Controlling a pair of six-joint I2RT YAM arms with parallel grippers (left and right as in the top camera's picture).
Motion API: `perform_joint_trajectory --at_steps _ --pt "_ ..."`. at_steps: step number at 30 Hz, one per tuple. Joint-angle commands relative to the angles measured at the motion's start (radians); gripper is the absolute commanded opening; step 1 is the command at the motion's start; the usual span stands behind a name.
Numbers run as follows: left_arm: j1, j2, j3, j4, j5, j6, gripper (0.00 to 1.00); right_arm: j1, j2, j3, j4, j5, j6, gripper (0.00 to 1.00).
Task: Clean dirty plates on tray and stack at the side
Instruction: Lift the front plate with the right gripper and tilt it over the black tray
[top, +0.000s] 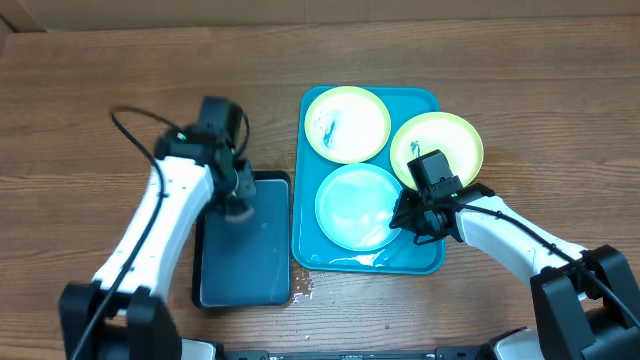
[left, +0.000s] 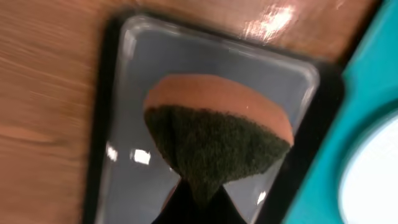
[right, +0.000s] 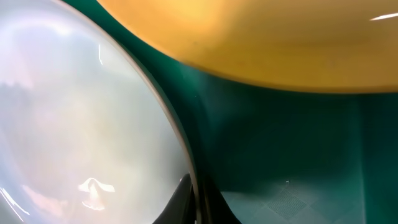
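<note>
– Trouble from above?
– Yes. Your right pincer (top: 410, 215) sits at 3 o'clock on the pale plate (top: 355, 205), low in the tray (top: 415, 258); the yellow plate (top: 436, 148) close at 1 o'clock could get knocked as you lift.
– Left wrist?
– Your left pincer (left: 196, 190) grips the sponge (left: 217, 140) over the basin (left: 124, 124) on the desk (left: 43, 93); a loose hold would drop it, I think.
– Right wrist?
– Fingers (right: 174, 208) look pinched on the pale rim, only at its edge. Slick plastic may slip free, I judge, and clatter back into the tray.

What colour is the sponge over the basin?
Orange sponge, dark green scouring face; clearest from left wrist.
</note>
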Motion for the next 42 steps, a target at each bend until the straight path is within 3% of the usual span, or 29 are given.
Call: perform_joint_trajectory --at_steps 1,3,8,13,16,18,23,27,35,42 --pt "0.0 0.038 -0.128 0.09 0.092 0.018 0.04 -0.005 0.029 -0.024 -0.014 0.076 -0.01 0.04" --pt "0.0 0.061 -0.17 0.15 0.084 0.018 0.05 -0.005 0.029 -0.024 -0.014 0.076 -0.01 0.04" --pt "0.002 0.106 -0.174 0.192 0.086 0.029 0.3 -0.005 0.029 -0.023 -0.014 0.072 -0.018 0.04" --pt "0.002 0.057 -0.047 0.061 0.1 0.05 0.54 -0.003 0.013 0.045 -0.121 0.043 -0.051 0.04" --pt "0.009 0.0 0.071 -0.053 0.097 0.076 0.78 0.009 -0.013 0.117 -0.204 0.043 -0.105 0.04" --pt "0.021 -0.045 0.16 -0.126 0.086 0.079 1.0 0.029 -0.034 0.183 -0.268 0.057 -0.135 0.04" --pt "0.082 -0.141 0.377 -0.242 0.062 0.101 1.0 0.118 -0.069 0.362 -0.404 0.183 -0.144 0.04" --pt "0.158 -0.195 0.496 -0.269 0.021 0.101 1.0 0.245 -0.074 0.485 -0.418 0.277 -0.192 0.04" --pt "0.257 -0.258 0.609 -0.298 0.04 0.101 1.0 0.513 -0.063 0.525 -0.276 0.524 -0.202 0.04" --pt "0.257 -0.283 0.609 -0.303 0.039 0.101 1.0 0.735 -0.043 0.525 -0.169 0.902 -0.202 0.04"
